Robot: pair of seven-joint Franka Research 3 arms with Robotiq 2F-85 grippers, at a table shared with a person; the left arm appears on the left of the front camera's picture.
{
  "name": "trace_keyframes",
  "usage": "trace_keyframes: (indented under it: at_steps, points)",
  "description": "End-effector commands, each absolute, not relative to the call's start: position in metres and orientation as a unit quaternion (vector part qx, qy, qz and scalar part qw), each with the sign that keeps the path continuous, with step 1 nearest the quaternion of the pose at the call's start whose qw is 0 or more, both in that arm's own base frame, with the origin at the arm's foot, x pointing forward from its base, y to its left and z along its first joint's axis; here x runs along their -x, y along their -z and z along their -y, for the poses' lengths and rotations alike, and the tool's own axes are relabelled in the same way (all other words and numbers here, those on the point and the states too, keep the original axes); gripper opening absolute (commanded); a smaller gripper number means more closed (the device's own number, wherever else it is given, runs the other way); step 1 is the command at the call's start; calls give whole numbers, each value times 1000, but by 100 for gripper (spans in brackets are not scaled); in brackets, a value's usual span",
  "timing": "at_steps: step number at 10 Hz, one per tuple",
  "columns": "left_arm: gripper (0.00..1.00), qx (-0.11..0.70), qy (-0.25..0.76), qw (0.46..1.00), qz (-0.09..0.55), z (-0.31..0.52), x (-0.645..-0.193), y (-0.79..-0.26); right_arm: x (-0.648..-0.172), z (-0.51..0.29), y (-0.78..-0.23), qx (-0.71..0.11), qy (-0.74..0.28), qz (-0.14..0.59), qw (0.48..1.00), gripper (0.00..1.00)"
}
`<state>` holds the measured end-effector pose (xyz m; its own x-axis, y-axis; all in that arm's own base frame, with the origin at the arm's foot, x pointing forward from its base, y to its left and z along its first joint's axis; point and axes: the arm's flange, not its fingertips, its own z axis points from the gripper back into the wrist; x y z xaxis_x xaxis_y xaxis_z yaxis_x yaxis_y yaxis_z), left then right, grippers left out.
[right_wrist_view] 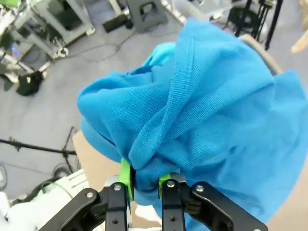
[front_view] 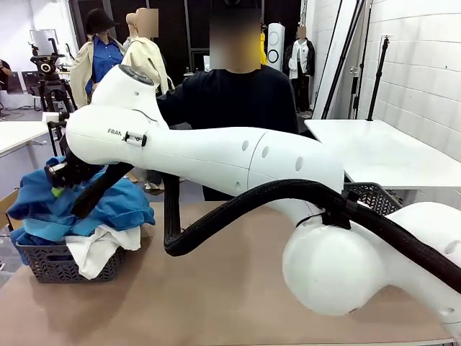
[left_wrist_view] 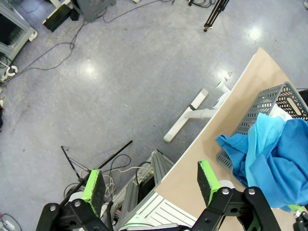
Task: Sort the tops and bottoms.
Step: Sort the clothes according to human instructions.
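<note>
A grey basket point(front_view: 68, 265) at the table's left end holds a heap of tops: blue ones point(front_view: 115, 209) above, a white one point(front_view: 101, 249) spilling over the front rim. My right arm reaches across the table to it. My right gripper point(front_view: 61, 179) point(right_wrist_view: 144, 185) is shut on a bunched fold of a blue top point(right_wrist_view: 202, 106), lifted just over the heap. My left gripper point(left_wrist_view: 150, 185) stands open and holds nothing, out past the table's left edge, with the basket point(left_wrist_view: 274, 98) and blue tops point(left_wrist_view: 274, 154) to its right. Any bottoms are hidden in the pile.
A person in a dark top point(front_view: 230, 101) stands at the far side. A second grey basket point(front_view: 374, 196) peeks out behind my right arm at the right. My right arm's big white links point(front_view: 238, 155) and black cable hose point(front_view: 238, 213) span the table's middle.
</note>
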<state>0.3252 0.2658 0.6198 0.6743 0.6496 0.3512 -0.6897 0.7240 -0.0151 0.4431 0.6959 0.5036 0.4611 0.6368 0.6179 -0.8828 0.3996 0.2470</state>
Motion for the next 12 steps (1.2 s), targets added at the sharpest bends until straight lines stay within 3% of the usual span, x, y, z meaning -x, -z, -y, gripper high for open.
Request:
trace_keyframes:
  at_steps: [1, 2, 6, 7, 12]
  points:
    - [100, -59, -362, 916, 164, -268, -324, -622, -571, -892, -562, -290, -494, 171, 802, 0]
    - [100, -59, -362, 916, 164, -268, -324, -622, -572, -896, -556, -278, -491, 166, 809, 10]
    - [100, -59, -362, 916, 164, -268, -324, -622, -577, -895, -554, -235, -467, 172, 835, 86]
    - [100, -59, -362, 916, 164, -268, -324, -622, -577, -894, -557, -231, -466, 177, 836, 100]
    - [100, -59, -362, 916, 164, -268, -324, -622, -565, -868, -610, -228, -496, 207, 812, 100]
